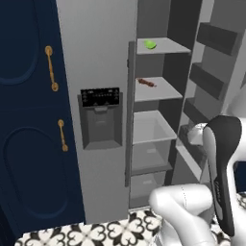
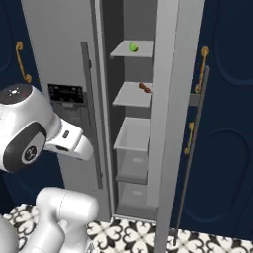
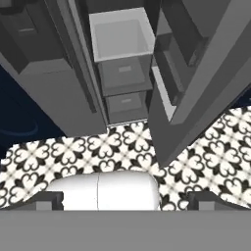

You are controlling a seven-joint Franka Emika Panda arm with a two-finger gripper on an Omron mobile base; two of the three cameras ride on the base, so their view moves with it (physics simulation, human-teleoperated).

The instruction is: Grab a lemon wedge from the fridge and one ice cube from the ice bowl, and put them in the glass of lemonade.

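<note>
Lemon wedge (image 1: 150, 44) lies flat on the fridge (image 1: 103, 57) top shelf

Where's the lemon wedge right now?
The lemon wedge sits on the open fridge's top shelf, one shelf above the reddish-brown item.

One fridge (image 1: 103, 62) was counted, with one black dispenser panel (image 1: 100, 96) on its closed door. Two flat shelves (image 1: 161, 46) were seen inside the open compartment, and below them two clear drawers (image 1: 150, 127) were stacked. One lemon wedge (image 1: 150, 44) was found on the upper shelf, and one thin reddish-brown item (image 1: 146, 82) on the lower one. Two gold handles (image 1: 51, 68) were counted on the navy cabinets at the left, and at least three door bins (image 1: 218, 37) on the open door.
</note>
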